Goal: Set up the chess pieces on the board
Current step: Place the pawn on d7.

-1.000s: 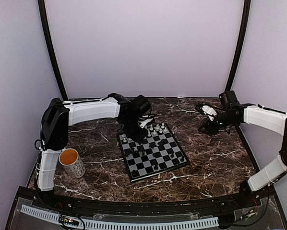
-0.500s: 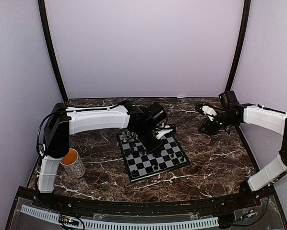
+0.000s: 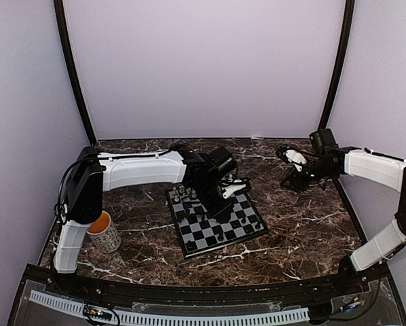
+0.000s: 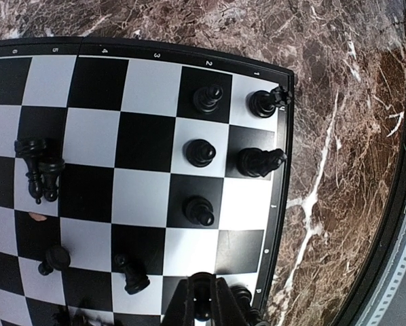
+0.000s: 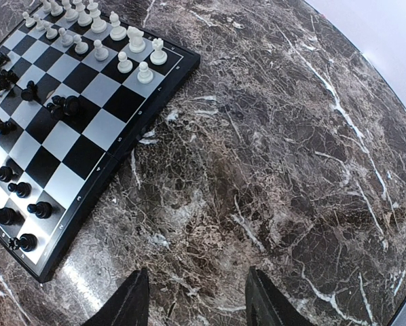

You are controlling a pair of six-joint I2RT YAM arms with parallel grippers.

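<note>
Board (image 3: 196,246) on marble tabletop (image 3: 305,217) (lilac walls (image 3: 203,68)); left end effector (image 4: 202,291) pinches black piece (image 4: 201,304) — right end effector (image 5: 197,292) agape.

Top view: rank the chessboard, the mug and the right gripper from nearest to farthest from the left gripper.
1. Chessboard: nearest, directly under the left gripper, which hangs over its far right part.
2. Right gripper: next, off to the right of the board.
3. Mug: farthest, at the left side of the view.
</note>
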